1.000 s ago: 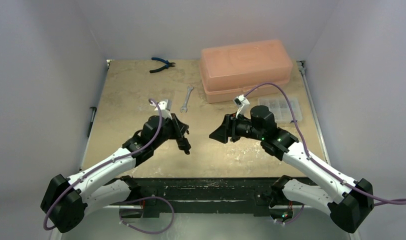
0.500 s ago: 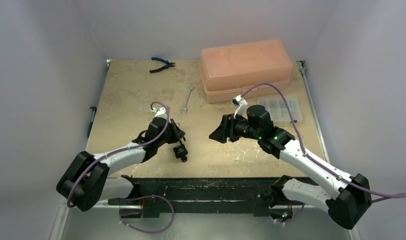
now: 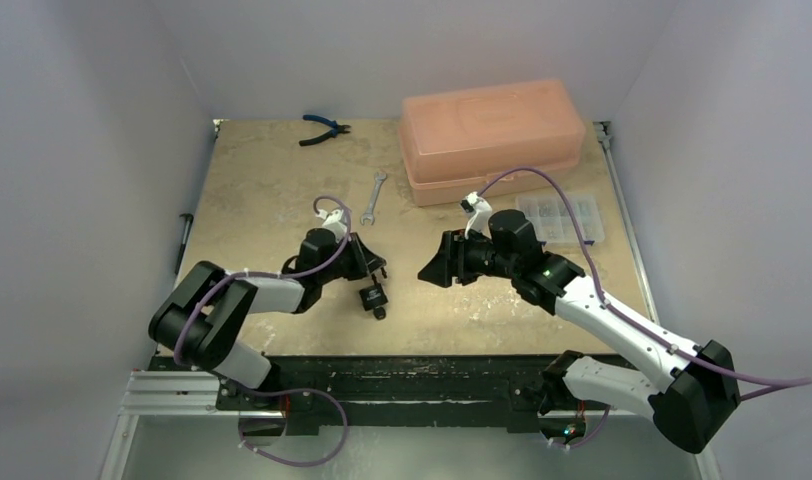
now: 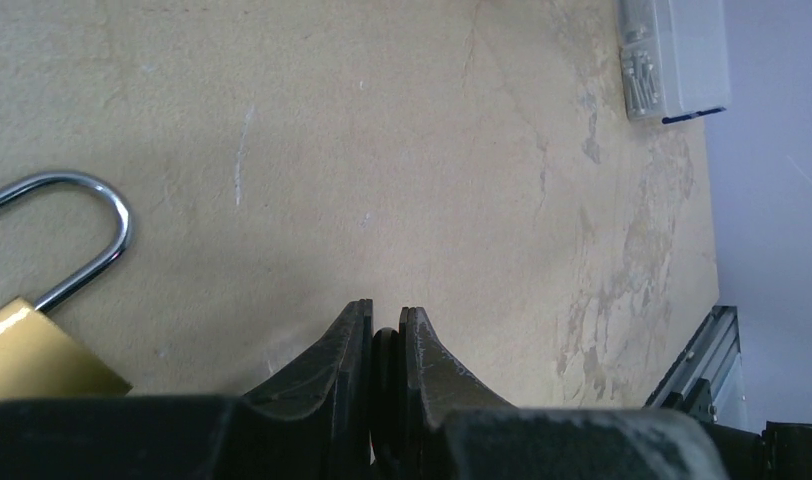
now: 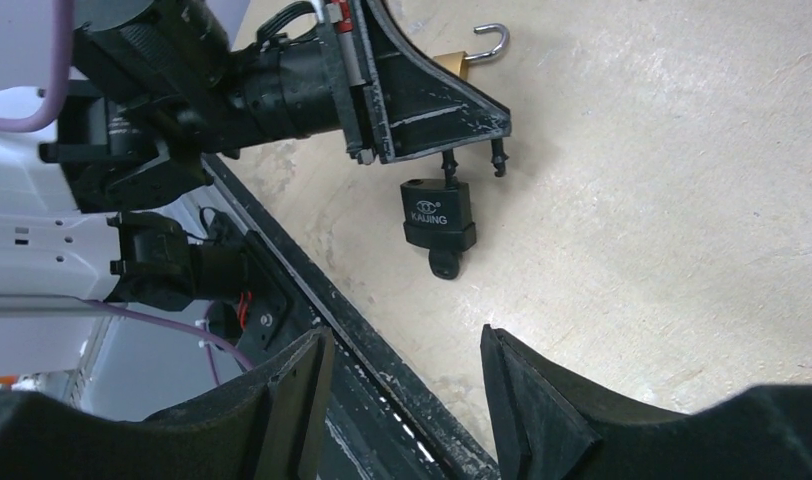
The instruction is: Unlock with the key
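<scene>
On the table, seen from the top, the pliers lie at the upper left. The wrench is below and right of them. The lidded box sits at the upper right, and the parts case is just below its right end. At lower centre the key is just below the left gripper. In the left wrist view the padlock lies at the lower left.

— What closes it in?
— Plain pale walls on three sides, evenly lit.
— And underneath?
— A beige, mottled tabletop, scuffed, with a black rail along its near edge and aluminium framing below that.
</scene>
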Action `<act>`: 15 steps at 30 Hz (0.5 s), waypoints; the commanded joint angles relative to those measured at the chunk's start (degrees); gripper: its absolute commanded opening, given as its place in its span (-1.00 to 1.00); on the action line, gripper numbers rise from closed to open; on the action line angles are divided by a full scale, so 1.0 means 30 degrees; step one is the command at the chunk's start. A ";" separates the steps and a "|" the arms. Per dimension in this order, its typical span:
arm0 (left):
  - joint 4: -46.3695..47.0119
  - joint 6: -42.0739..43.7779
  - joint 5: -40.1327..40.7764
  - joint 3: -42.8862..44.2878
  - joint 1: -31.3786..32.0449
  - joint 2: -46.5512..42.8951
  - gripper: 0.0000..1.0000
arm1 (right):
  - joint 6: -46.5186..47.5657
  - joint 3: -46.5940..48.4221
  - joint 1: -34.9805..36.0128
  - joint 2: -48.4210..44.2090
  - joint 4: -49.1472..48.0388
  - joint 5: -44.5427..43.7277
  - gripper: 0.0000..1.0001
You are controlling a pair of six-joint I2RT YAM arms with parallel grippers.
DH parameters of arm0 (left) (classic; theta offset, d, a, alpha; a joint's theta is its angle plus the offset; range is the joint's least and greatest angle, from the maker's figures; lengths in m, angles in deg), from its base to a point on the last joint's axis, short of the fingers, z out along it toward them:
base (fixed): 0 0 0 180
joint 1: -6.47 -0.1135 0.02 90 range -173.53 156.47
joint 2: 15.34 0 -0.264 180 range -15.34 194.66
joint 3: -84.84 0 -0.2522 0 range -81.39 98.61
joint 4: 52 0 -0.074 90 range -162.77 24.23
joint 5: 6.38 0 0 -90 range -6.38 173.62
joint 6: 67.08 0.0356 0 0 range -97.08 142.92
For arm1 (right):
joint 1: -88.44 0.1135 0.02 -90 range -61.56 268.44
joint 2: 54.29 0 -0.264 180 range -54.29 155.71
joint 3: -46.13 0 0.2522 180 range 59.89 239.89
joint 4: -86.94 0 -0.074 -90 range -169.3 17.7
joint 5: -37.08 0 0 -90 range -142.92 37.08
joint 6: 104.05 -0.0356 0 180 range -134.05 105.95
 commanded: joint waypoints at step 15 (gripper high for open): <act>0.3714 0.3245 -0.2243 0.3048 -0.1235 0.4568 -0.69 | 0.0416 -0.0515 -0.0095 -0.0643 -0.0231 -0.0584 0.27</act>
